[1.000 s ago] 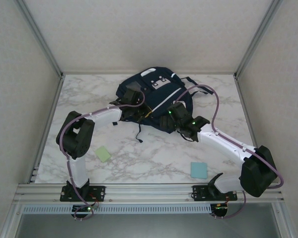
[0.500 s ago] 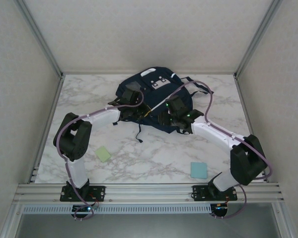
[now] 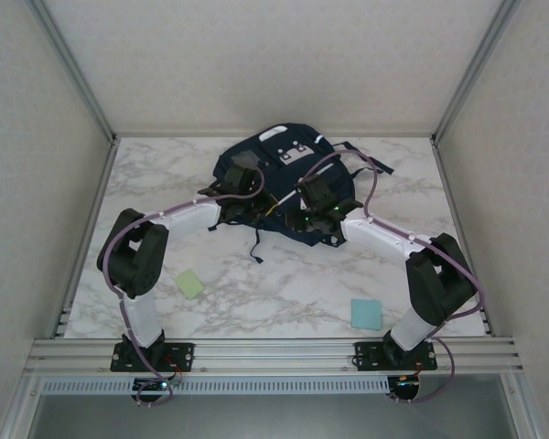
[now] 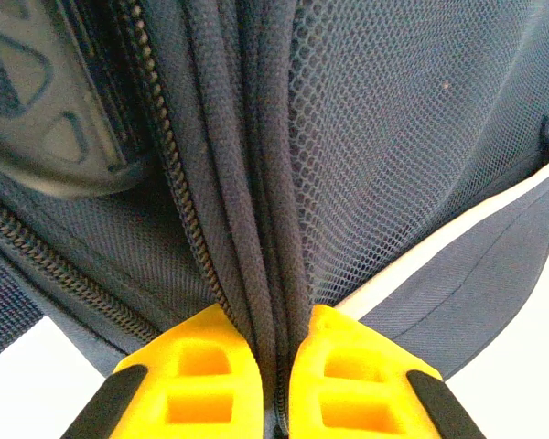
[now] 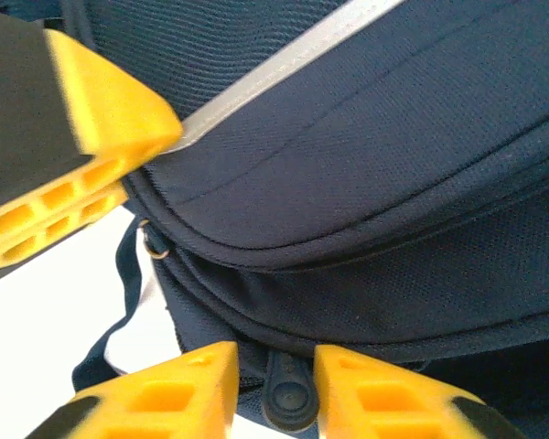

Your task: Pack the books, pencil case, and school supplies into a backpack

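A marble-patterned counter (image 3: 284,293) seen from above, walled on three sides by pale panels and metal posts; a navy backpack (image 3: 288,151) lies at the far middle, its top close to the back edge, with bare marble to its left and right; dark straps (image 3: 254,249) trail off its near side toward the centre.

Both arms reach inward from the near edge and meet over the backpack's near side, leaving the middle of the counter open between them; a pale green pad (image 3: 189,283) lies on that open stretch just beside the left arm's elbow; a light blue pad (image 3: 367,314) lies close to the near edge, near the right arm's base; the two pads are well apart.

In the left wrist view, the left claw (image 4: 276,366) is clenched on a raised ridge of backpack fabric running beside a zipper track, yellow fingers (image 4: 201,375) pressed to either side of it.

In the right wrist view, the right claw (image 5: 276,384) sits low at the backpack's seam; a black zipper pull (image 5: 290,398) stands between its yellow fingers; whether they pinch it cannot be told; a white stripe (image 5: 293,50) crosses the fabric above.
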Controlling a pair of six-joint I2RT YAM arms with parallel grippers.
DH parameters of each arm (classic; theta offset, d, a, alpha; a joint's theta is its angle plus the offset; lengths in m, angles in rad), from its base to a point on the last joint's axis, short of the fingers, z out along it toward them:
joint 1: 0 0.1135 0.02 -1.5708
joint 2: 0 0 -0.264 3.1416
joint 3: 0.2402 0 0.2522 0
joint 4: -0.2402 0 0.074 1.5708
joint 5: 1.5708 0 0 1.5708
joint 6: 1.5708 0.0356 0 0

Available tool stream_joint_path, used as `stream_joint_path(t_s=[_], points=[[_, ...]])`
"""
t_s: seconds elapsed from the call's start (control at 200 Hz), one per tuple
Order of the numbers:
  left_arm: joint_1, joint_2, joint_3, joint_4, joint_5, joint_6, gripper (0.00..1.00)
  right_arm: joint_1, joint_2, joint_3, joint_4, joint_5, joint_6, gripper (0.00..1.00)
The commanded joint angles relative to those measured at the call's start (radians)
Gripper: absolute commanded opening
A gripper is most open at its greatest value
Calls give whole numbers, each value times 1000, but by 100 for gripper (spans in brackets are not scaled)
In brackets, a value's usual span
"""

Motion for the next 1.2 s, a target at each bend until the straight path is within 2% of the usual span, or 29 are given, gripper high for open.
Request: stream_joint_path(t_s=[0.0, 0.06, 0.13, 0.22, 0.45, 0.731, 1.051, 1.196], points=[[-9, -82, -8, 37, 4, -3, 0, -4, 39, 20, 12, -4, 5, 26], [-9, -88, -11, 37, 2, -3, 0, -6, 56, 31, 3, 9, 6, 25], [-9, -95, -17, 38, 0, -5, 0, -6, 68, 33, 11, 11, 7, 20], [-9, -102, -24, 38, -4, -1, 0, -9, 68, 31, 13, 15, 12, 0], [36, -108, -49, 5, -15, 37, 0, -36, -13, -27, -26, 62, -39, 0], [104, -139, -64, -17, 29, 81, 0, -146, -103, -148, -35, 90, -99, 0], [169, -138, -28, -207, 139, 248, 0, -346, -104, -74, -28, 201, -167, 0], [220, -154, -36, -259, 173, 317, 0, -388, -86, -28, -23, 167, -230, 0]])
